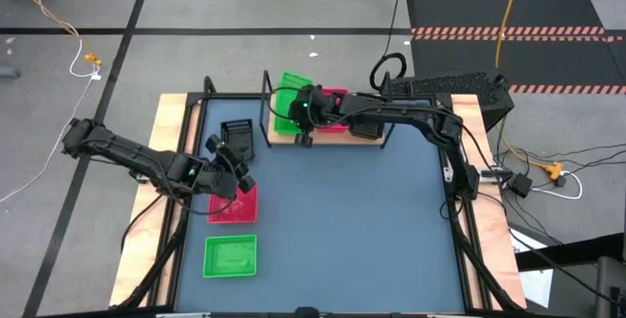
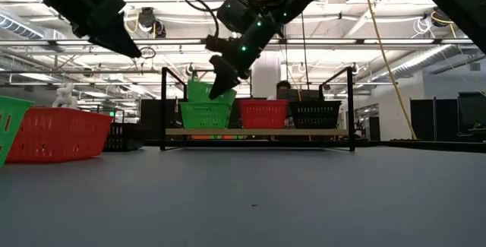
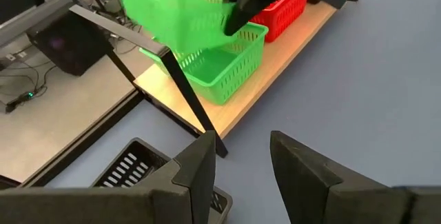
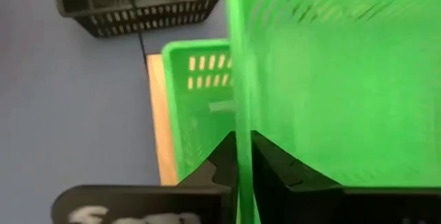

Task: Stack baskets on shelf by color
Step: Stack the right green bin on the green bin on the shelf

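- My right gripper (image 4: 239, 156) has its two dark fingers pinched tight on the thin wall of a bright green plastic mesh basket (image 4: 331, 79), which it holds tilted in the air.
- Directly under that held basket, a second green mesh basket (image 2: 205, 115) sits on the light tan wooden shelf board in its thin black rod frame (image 2: 258, 132), at the end of the board nearest this gripper.
- Further along the board from the gripper, a pinkish red mesh basket (image 2: 263, 113) stands beside the green one, and a black mesh basket (image 2: 314, 114) beyond that; in the low view all three sit side by side.
- My left gripper (image 3: 238, 165) hangs above the blue-grey tabletop (image 1: 352, 220) with its fingers parted and nothing between them.
- Just below and ahead of the left gripper lies a black mesh basket (image 1: 238, 136) on the table, close to the shelf's near corner post.
- In the high view a red mesh basket (image 1: 233, 204) lies under the left gripper, partly covered by it.
- Beyond that red one, away from the shelf, a green mesh basket (image 1: 230, 256) rests flat on the table.
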Controlling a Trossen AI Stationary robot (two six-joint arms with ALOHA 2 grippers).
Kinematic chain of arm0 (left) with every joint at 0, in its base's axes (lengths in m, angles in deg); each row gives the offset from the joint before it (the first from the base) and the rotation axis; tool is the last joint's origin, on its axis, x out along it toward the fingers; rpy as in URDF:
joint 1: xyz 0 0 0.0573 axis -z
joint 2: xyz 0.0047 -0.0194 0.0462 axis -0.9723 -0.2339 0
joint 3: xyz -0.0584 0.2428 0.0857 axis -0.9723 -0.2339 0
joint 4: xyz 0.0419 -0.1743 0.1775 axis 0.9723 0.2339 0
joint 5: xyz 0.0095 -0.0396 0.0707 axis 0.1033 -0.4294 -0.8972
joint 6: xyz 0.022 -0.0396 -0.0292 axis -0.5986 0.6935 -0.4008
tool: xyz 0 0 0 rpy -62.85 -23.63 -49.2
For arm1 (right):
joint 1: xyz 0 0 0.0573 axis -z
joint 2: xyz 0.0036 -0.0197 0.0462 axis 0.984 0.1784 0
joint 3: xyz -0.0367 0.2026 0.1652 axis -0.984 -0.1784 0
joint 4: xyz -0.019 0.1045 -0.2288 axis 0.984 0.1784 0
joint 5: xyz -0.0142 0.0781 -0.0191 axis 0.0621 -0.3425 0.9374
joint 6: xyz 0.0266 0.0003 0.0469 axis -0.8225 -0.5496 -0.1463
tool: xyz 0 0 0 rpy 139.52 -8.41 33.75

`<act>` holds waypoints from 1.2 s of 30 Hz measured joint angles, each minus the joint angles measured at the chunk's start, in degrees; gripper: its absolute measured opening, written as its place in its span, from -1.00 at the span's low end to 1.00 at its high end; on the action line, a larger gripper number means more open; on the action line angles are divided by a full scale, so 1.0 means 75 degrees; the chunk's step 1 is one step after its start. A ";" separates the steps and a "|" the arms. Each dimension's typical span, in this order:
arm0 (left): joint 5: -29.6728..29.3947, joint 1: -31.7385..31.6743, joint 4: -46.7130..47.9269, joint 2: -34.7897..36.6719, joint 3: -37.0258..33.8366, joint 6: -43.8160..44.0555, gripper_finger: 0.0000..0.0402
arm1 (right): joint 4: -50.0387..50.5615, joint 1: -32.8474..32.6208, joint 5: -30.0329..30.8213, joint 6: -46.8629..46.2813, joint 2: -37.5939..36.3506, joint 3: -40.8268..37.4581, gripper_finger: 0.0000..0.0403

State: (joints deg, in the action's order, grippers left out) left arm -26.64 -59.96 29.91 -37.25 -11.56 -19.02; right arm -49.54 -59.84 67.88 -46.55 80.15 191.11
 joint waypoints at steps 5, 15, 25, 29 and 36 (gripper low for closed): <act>0.0003 0.0000 -0.0005 -0.0002 0.0000 0.0000 -0.29 | 0.0041 0.0006 -0.0001 -0.0012 -0.0047 0.0009 -0.74; 0.0000 0.0000 0.0066 -0.0005 0.0000 0.0003 -0.29 | 0.0119 -0.0006 -0.1603 0.0255 -0.0030 0.0008 -0.29; 0.0000 0.0000 0.0497 -0.0005 0.0000 0.0335 -0.29 | -0.0347 -0.0062 -0.0185 0.1055 -0.0296 0.0002 -0.32; 0.0000 0.0000 0.0519 -0.0005 0.0000 0.0358 -0.29 | -0.1162 0.0125 0.1781 0.2220 -0.0640 0.0012 -0.33; -0.0028 -0.0103 0.0568 -0.0005 0.0000 0.0417 -0.29 | -0.1870 0.1046 0.0769 0.3032 -0.0747 0.0017 -0.23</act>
State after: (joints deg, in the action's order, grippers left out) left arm -26.85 -60.73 34.17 -37.29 -11.56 -15.89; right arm -63.57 -51.99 73.64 -23.81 74.55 191.24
